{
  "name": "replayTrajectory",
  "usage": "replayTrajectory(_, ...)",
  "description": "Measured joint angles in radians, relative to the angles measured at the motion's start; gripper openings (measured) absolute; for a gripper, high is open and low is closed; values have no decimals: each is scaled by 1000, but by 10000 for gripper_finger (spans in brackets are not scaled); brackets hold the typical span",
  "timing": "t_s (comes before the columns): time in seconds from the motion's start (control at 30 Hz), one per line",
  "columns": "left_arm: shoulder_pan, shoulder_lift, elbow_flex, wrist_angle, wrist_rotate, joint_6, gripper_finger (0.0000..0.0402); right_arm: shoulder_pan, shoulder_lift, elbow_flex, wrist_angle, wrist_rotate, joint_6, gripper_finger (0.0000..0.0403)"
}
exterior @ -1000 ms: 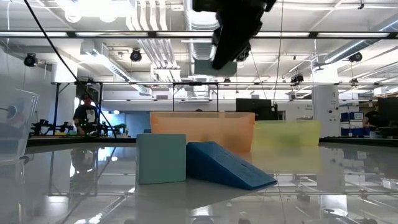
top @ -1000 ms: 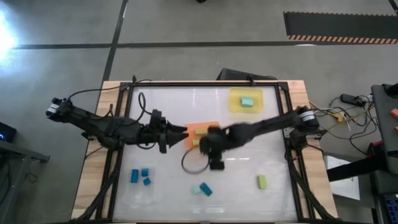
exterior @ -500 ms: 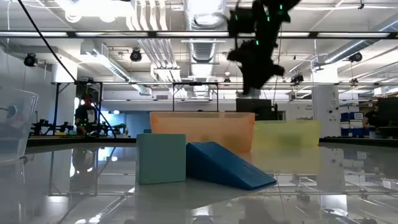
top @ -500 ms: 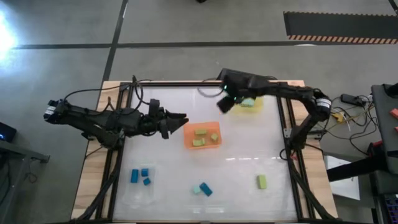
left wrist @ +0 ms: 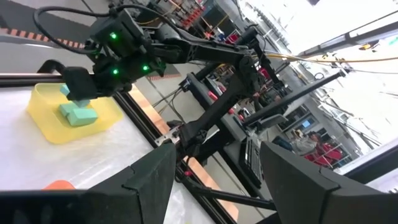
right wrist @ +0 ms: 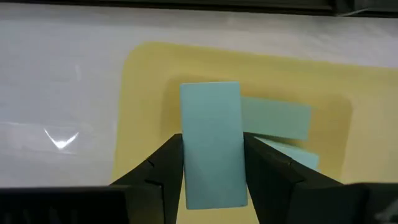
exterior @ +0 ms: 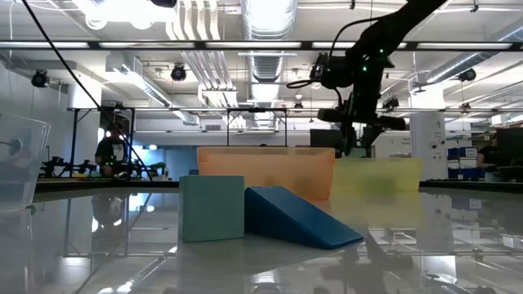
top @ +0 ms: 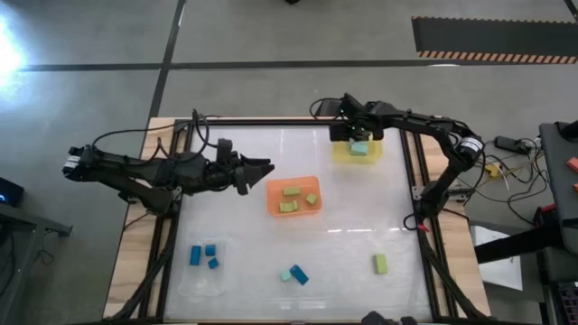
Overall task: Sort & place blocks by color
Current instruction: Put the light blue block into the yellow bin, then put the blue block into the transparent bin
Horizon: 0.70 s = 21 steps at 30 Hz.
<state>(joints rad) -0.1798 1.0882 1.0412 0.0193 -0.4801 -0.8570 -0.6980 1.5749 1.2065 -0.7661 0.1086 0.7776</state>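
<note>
My right gripper [top: 355,135] is over the yellow tray [top: 340,153] at the table's far right, shut on a light teal block [right wrist: 211,143]. Two more teal blocks [right wrist: 277,118] lie in that tray. My left gripper [top: 264,168] hovers open and level, left of the orange tray [top: 272,204], which holds three yellow-green blocks [top: 291,190]. Three dark blue blocks [top: 195,255] sit in a clear tray [top: 200,282] at the near left. A teal block [top: 286,273], a blue block [top: 301,276] and a yellow-green block [top: 380,264] rest loose on the near part of the table. My right gripper pinches the teal block's two long sides [right wrist: 186,162] between its two fingers [right wrist: 163,168]. The fingers slant down from above and point across the block's length. The block is held about flat over the yellow tray's floor, beside the two teal blocks lying there.
In the low view the loose teal block [exterior: 212,208] and blue block [exterior: 298,217] stand in front of the orange tray [exterior: 265,171] and yellow tray [exterior: 377,175]. A black frame rims the white table [top: 361,226]. Cables run along both arms.
My right gripper has swung from above the orange tray at the table's middle to the far right, rolled about, and come down over the yellow tray with the teal block. My left gripper has shifted a little toward the far edge, still open.
</note>
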Motion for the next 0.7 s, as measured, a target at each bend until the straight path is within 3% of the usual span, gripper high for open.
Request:
replayTrajectory(0.53, 12, 0, 0, -1, 0, 0, 217, -3, -1, -7, 70, -5, -4, 202)
replayTrajectory(0.7, 12, 0, -5, -13, 0, 0, 217, 2, -18, -5, 68, -136, -35, 206)
